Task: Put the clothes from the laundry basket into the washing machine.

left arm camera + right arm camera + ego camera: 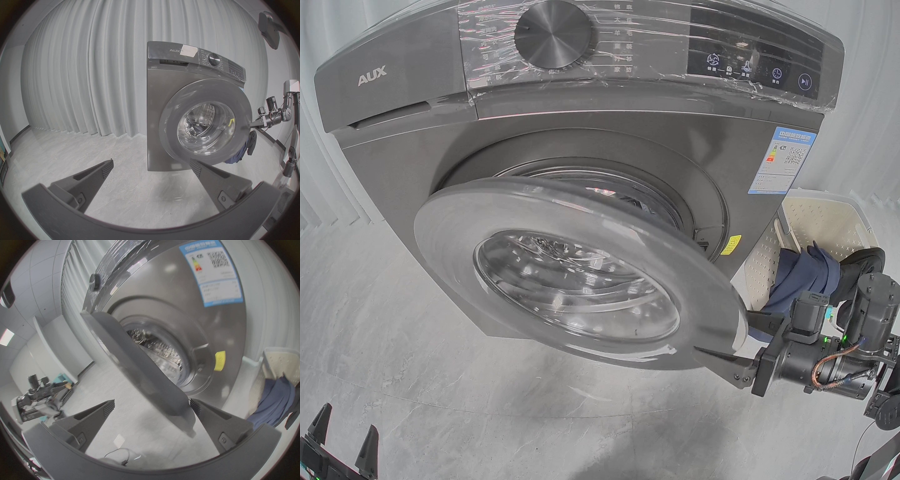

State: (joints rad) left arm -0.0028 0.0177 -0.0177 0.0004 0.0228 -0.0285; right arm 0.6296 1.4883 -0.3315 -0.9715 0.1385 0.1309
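Note:
The grey washing machine (550, 144) stands ahead with its round glass door (575, 281) swung partly out. My right gripper (725, 334) is open at the door's free edge, and the rim (162, 387) lies between its fingers, close to one of them. Behind it to the right is the cream laundry basket (837, 219), with a blue garment (806, 275) and a dark one (865, 259) draped over its front wall. My left gripper (344, 437) hangs open and holds nothing, low at the near left, well away from the machine (162, 109).
Pale tiled floor (487, 387) spreads in front of and left of the machine. White curtains (78, 78) line the wall behind. The swung door (203, 125) covers most of the drum opening (159, 349) from the front. The basket (278, 362) sits tight against the machine's right side.

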